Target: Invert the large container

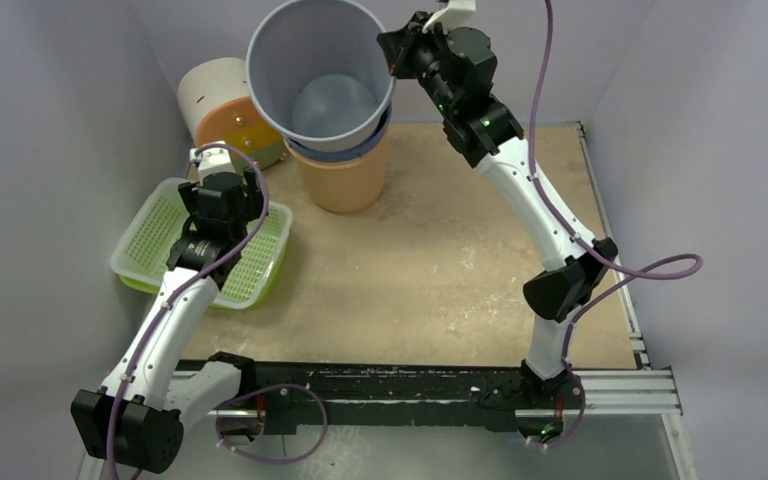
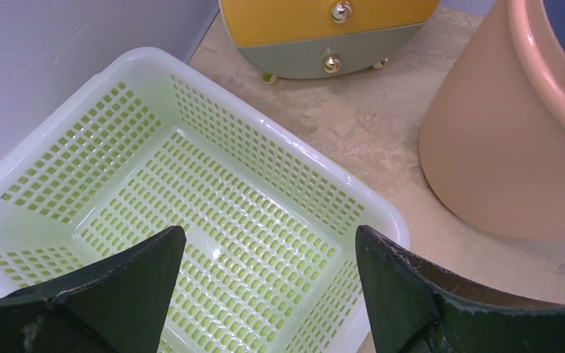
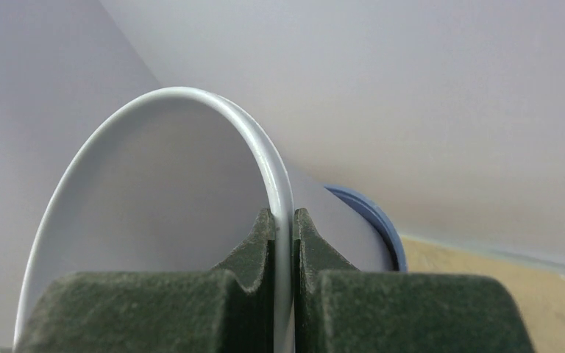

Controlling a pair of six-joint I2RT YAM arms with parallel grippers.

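Grey container (image 1: 325, 80) was the large one, and it stood at the back of the table (image 1: 440, 260), raised above a stack of two smaller vessels. Its base was at the mouth of the blue container (image 1: 360, 148), which was nested in the peach container (image 1: 345, 180). We could not tell whether grey and blue touched.

We saw the right gripper (image 1: 392, 62) clamped on the grey rim at its right side. In the right wrist view one finger lay inside the wall and one outside, with only the thin lip between them. We judged the step in hand to be the lift clear of the stack, with the turn itself not yet begun.

We reckoned the next move called for a shift to the side, then a lowering to the table with the mouth still up. A pinch on one point of the rim looked a weak hold for so wide a body, so we expected it might swing or slip.

Its mouth faced upward and its closed base downward. Its long axis ran close to upright, perhaps leaning a little.

Further out, the left gripper (image 2: 268, 250) hung with its jaws wide apart and nothing between them, over the green basket (image 2: 287, 140) at the left. Behind the basket stood a round yellow box (image 1: 230, 125) with small knobs.
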